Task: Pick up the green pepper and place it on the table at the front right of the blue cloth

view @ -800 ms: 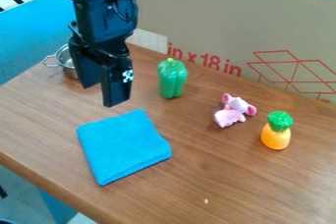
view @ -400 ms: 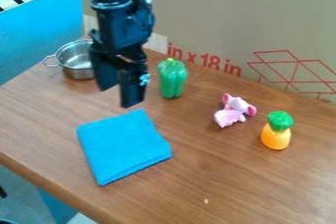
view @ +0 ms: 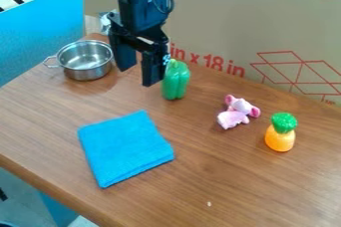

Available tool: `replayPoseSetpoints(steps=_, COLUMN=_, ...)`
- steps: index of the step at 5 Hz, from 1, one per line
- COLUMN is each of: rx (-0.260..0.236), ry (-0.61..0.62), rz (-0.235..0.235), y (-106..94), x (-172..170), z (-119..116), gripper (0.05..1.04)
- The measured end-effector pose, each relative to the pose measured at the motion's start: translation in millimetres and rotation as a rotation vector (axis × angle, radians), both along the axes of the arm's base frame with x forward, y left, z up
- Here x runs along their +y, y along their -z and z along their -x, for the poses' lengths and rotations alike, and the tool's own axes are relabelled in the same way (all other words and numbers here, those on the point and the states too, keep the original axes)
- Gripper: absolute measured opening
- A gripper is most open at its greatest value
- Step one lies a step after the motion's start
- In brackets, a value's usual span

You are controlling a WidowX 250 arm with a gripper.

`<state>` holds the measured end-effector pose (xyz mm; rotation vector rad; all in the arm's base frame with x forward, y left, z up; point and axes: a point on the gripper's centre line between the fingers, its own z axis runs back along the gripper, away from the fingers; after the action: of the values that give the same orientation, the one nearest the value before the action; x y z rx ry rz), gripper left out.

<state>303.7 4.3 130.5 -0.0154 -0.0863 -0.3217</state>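
My open, empty claw (view: pixel 138 75) hangs beside an upright green pepper (view: pixel 175 80); swinging sideways, a finger could knock it over.

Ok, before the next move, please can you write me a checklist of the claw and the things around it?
1. Claw open, holding nothing: ok.
2. Gap between claw and green pepper: cannot tell; they overlap in the view.
3. Pepper upright: ok.
4. Metal pot upright, opening upward: ok.
5. Blue cloth lying flat, apart from other things: ok.
6. Pink toy and toy pineapple away from claw: ok.
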Motion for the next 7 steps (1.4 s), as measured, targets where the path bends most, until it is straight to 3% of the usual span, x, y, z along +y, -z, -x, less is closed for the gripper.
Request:
replayPoseSetpoints(steps=2, rx=-0.053, ry=-0.009, rz=0.011, y=10.2, x=-6.6, z=-34.5, gripper=1.001)
replayPoseSetpoints(steps=3, rx=-0.053, ry=-0.032, rz=0.046, y=17.3, x=-3.7, z=-56.3, gripper=1.001)
replayPoseSetpoints(steps=4, rx=-0.045, ry=-0.029, rz=0.045, y=18.9, x=-2.9, z=-72.4, gripper=1.001)
replayPoseSetpoints(steps=7, rx=-0.002, ry=-0.029, rz=-0.030, y=28.2, x=0.4, z=-91.5, gripper=1.001)
